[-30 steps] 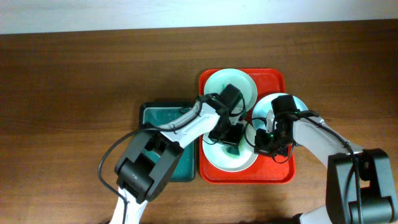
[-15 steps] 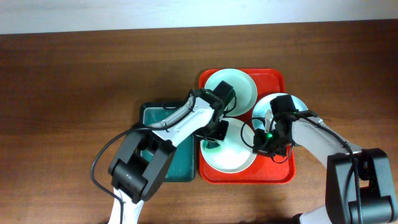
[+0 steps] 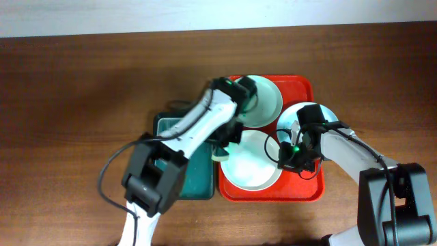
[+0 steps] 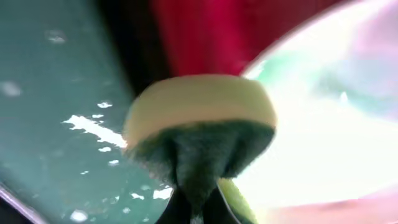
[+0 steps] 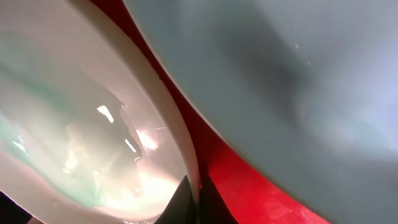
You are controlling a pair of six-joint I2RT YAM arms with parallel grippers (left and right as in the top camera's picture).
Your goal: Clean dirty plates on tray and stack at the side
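**Crowded tray, open counter on both sides**

Back plate (image 3: 270, 102), right plate (image 3: 329, 115) and front plate (image 3: 251, 172) fill the tray (image 3: 273, 197), leaving thin red strips between them. The left arm (image 3: 198, 126) slants over the basin (image 3: 205, 179) and the tray's left rim, its tool (image 3: 226, 146) pinching a sponge (image 4: 200, 121). The right tool (image 3: 287, 161) clamps the front plate's right rim. Bare counter (image 3: 82, 102) lies left and right.

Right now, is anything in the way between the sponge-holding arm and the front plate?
Nothing visible. The left end effector, gripping the sponge, hangs just off the left edge of the front plate, beside the tray rim. The right end effector pinches that plate's right rim.
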